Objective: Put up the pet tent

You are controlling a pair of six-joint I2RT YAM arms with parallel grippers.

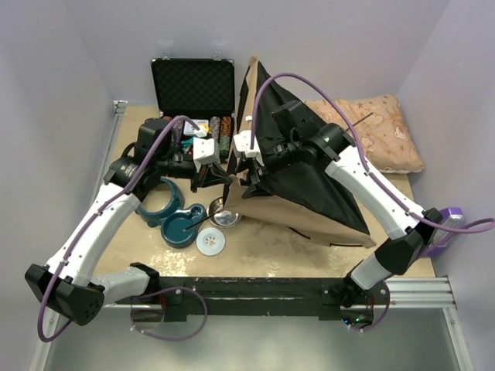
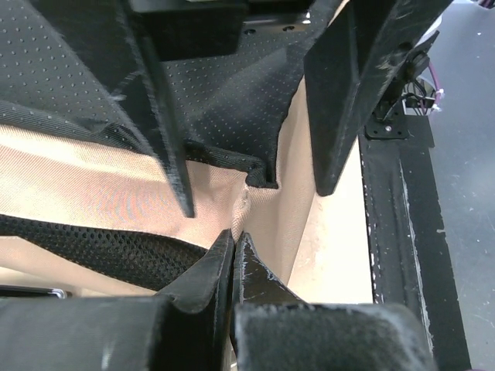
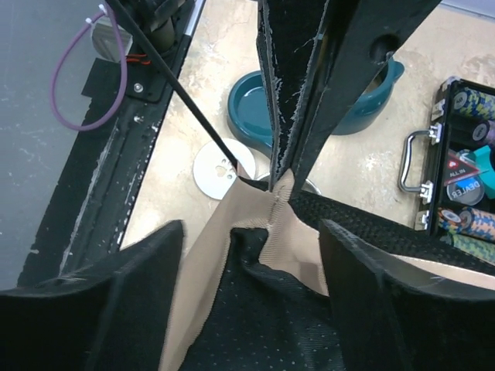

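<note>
Where pale walls (image 1: 46,77) box the tan table (image 1: 263,249), left fingers (image 2: 209,272) clamp the pet tent (image 1: 288,212) — right fingers (image 3: 139,297) apart.

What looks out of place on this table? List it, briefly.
The pet tent is not upright: it slumps sideways with its black lining exposed and its tan edge beside the silver bowl. The left gripper pinches one corner seam, where a thin black pole sticks out at a slant. Nothing looks spilled.

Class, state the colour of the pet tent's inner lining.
Black, finely dotted; the pet tent's lining shows best in the left wrist view.
</note>
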